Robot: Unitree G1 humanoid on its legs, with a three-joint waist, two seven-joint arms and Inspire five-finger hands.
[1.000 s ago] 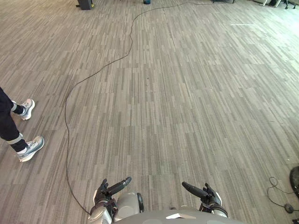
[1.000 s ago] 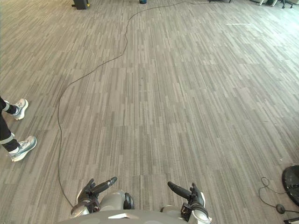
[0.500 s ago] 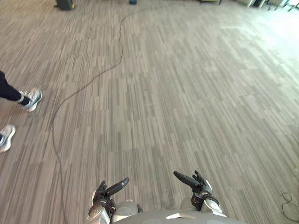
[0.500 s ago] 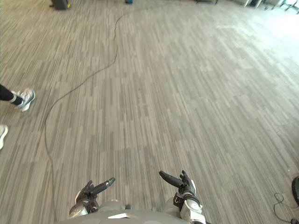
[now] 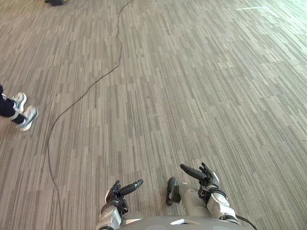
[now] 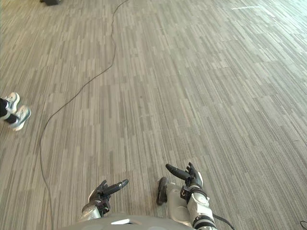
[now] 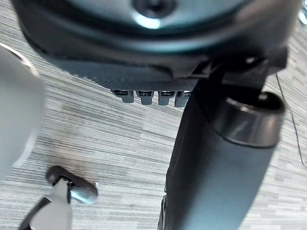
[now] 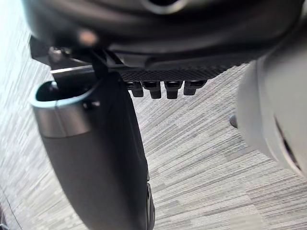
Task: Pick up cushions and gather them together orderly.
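Both left hand (image 5: 116, 193) and right hand (image 5: 206, 178) hover open above carpet (image 5: 192, 86).

Cropped by the 9 o'clock edge of the head view: a person (image 5: 8, 107), reduced to two pale trainers (image 5: 28, 117) and a scrap of dark trouser leg. Clipped at 11 o'clock, at the far end of the floor (image 5: 192, 72): a dark object (image 5: 56, 2), too little left to identify. At 1 o'clock, a thin pale streak (image 5: 250, 8) on the planks, too small to make out. At 7 and 5 o'clock, left hand (image 5: 116, 194) and right hand (image 5: 207, 178), forearms lost below the near edge. Up close in the wrist views, fingers (image 7: 144, 97) foreshortened to a row of short stubs under each dark palm, thumb tips cut off by the frame.
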